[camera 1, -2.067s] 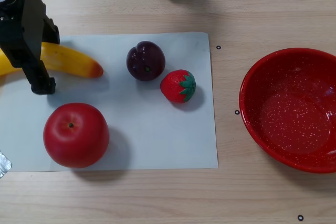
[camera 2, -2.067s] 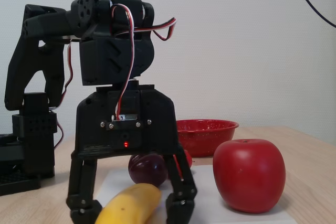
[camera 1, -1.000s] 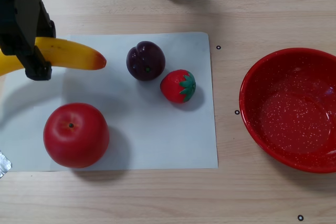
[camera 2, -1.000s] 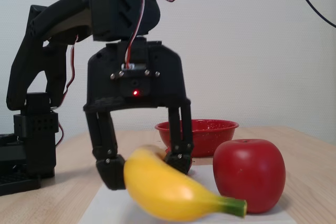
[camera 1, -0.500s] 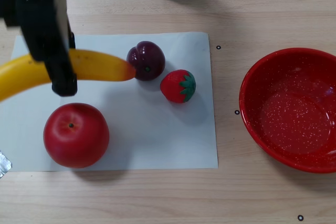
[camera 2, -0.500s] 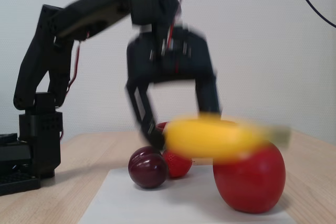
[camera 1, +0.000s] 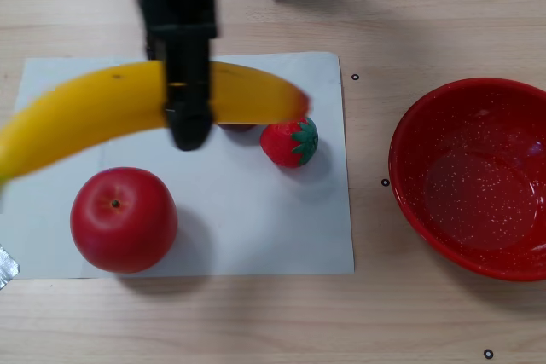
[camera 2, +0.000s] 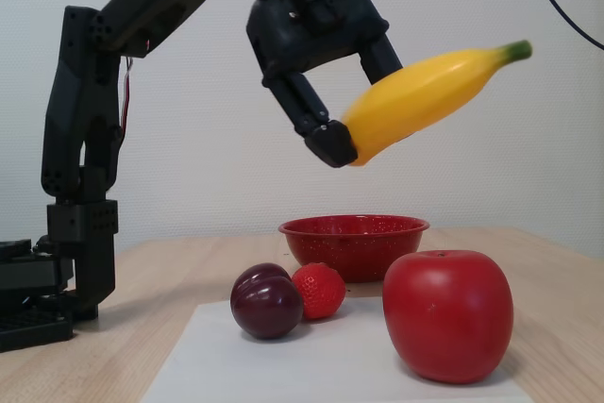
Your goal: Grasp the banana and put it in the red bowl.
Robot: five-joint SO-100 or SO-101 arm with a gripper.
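My black gripper (camera 2: 363,106) is shut on the yellow banana (camera 2: 425,99) and holds it high in the air, green stem (camera 2: 514,48) tilted up to the right in the fixed view. In the other view the banana (camera 1: 94,108) spans the picture's left half above the white sheet, with the gripper (camera 1: 188,100) clamped across its middle and its orange-red tip (camera 1: 300,106) pointing right. The red bowl (camera 1: 478,178) sits on the table at the right, empty and apart from the banana. In the fixed view the bowl (camera 2: 354,243) stands behind the fruits.
A white sheet (camera 1: 256,219) lies on the wooden table. On it are a red apple (camera 1: 124,219), a strawberry (camera 1: 290,142) and a dark plum (camera 2: 267,301), mostly hidden under the banana in the other view. The arm's base (camera 2: 57,271) stands at left in the fixed view.
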